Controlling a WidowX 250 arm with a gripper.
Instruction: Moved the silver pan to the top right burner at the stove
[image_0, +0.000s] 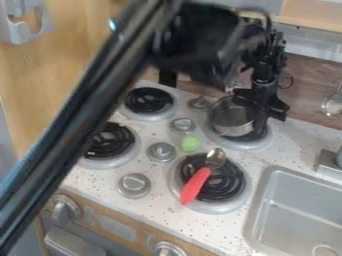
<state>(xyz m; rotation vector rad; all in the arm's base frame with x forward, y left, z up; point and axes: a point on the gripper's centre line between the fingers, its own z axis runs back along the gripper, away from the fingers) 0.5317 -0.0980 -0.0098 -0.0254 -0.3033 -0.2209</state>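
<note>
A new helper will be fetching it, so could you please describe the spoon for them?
On the speckled stovetop, find the black coil burner right beside the sink. Across it lies a spoon with a metal bowl and a red handle. That red sets it apart from the grey knobs and the small green object nearby.

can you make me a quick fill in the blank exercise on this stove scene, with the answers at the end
The silver pan is at the top ____ burner.
The stove has ____ burners in all.
The spoon has a ____ handle.
The small round thing between the two knobs and the spoon is coloured ____.

Missing words: right; four; red; green
</note>
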